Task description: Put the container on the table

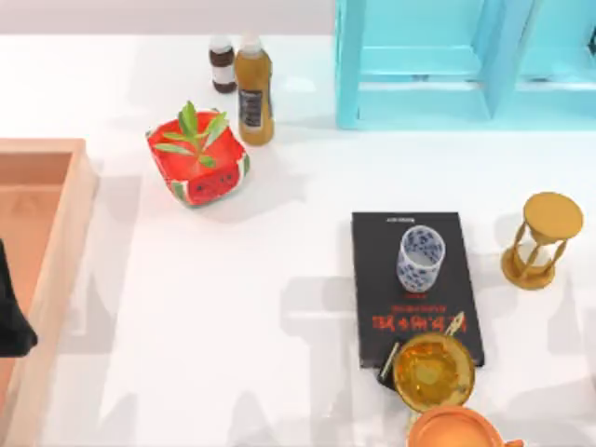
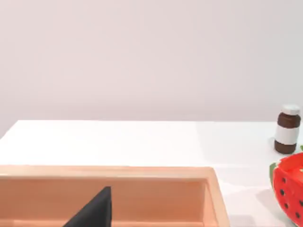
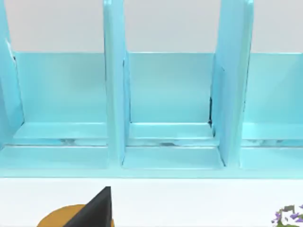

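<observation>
Top view: the container (image 1: 420, 258) is seen standing upright on the black book (image 1: 413, 285), approx. centred on its upper half and clear of the table (image 1: 261, 307); the golden bowl (image 1: 434, 372) overlaps the book's near edge and the hourglass (image 1: 541, 240) stands just right of the book. The left arm (image 1: 11, 312) is parked well left of the book, over the wooden tray (image 1: 56, 270). Finger state cannot be told for either gripper.

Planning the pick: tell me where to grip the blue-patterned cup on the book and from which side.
Grip the container across its cylindrical wall near the rim, descending from above: it stands upright on the black book, mouth open, and the golden bowl crowds the near side.
</observation>
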